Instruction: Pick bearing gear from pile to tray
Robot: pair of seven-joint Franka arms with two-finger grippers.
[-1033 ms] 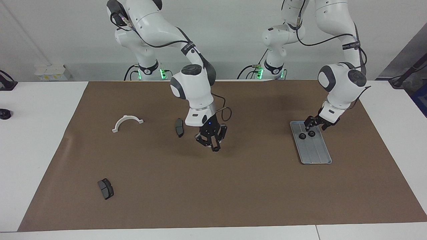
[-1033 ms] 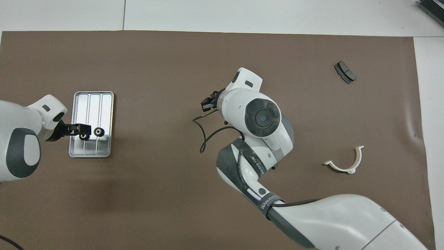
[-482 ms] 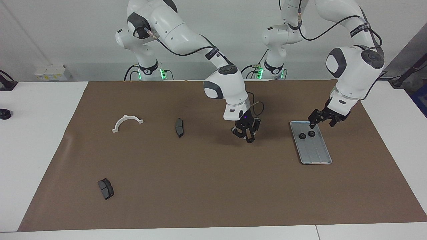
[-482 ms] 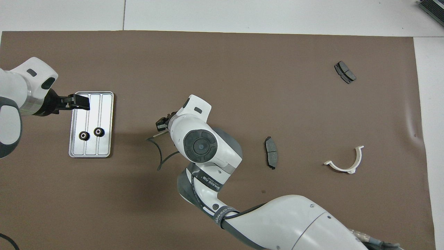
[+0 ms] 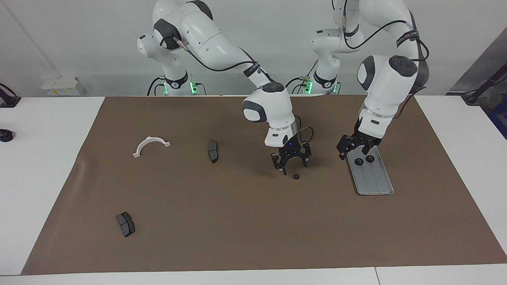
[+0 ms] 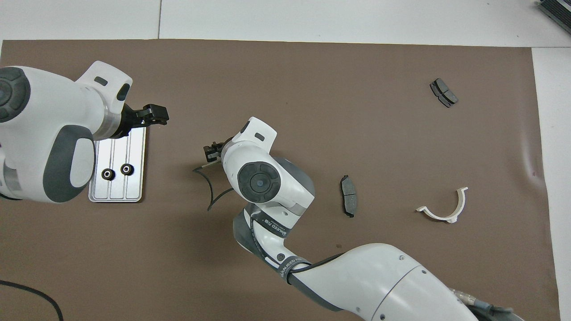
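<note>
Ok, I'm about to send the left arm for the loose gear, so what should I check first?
1. Gear lies free on the mat: ok.
2. Right tool open, empty: ok.
3. Left tool open, empty: ok.
4. Path to the gear clear: not ok, the right tool hangs just above it.
5. Tray has room beside its two gears: ok.

Small black gear (image 5: 296, 176) flat on mat; two gears (image 5: 359, 161) (image 5: 370, 158) side by side in grooved silver tray (image 5: 376, 184).
</note>
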